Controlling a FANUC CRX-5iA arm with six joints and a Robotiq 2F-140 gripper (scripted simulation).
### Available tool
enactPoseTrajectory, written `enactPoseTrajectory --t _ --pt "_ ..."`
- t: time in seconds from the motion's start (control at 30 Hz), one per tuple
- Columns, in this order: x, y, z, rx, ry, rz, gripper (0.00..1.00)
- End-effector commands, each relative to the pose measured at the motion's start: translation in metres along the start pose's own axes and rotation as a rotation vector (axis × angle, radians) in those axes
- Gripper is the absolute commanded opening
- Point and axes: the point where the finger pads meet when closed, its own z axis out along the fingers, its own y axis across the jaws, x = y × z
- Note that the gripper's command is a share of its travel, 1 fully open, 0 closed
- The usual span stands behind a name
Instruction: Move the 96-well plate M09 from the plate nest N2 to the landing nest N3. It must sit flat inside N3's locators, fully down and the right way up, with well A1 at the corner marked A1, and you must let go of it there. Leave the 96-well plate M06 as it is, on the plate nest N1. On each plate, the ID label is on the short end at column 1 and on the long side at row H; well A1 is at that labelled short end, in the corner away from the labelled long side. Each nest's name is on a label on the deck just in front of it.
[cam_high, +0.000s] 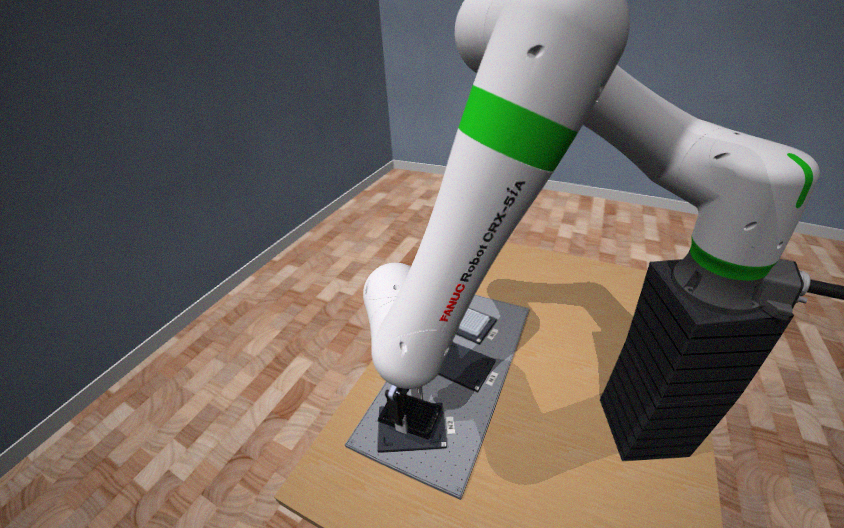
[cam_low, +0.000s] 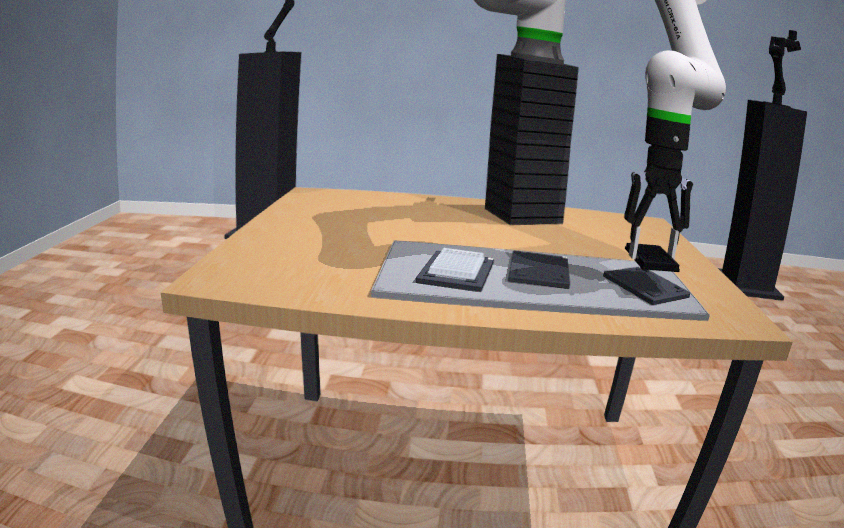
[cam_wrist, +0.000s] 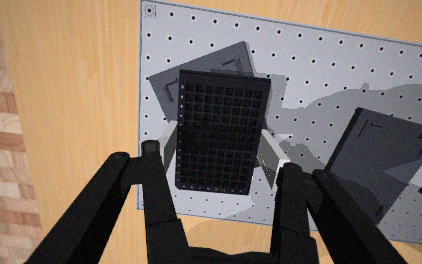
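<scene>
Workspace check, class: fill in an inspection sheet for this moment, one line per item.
Surface: wooden table carrying a grey perforated deck.
Job's things: black plate M09 lifted clear of nest N2; nest N3 bare; white plate M06 on nest N1.
Clutter: nothing seen.
Claw: the claw is shut on M09's long sides.
Cables: one dark cable at the arm's base.
Surroundings: black pedestal, two camera posts, parquet floor.
</scene>
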Motion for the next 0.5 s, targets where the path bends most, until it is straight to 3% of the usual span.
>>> enactPoseTrajectory --t 0.0,0.23,0.47 --pt "0.0003 0.0 -0.0001 -0.004 0.003 0.041 0.0" --pt "0.0003 0.0 -0.0001 -0.004 0.003 0.157 0.0" --pt "-0.0003 0.0024 -0.0001 -0.004 0.003 0.158 0.0"
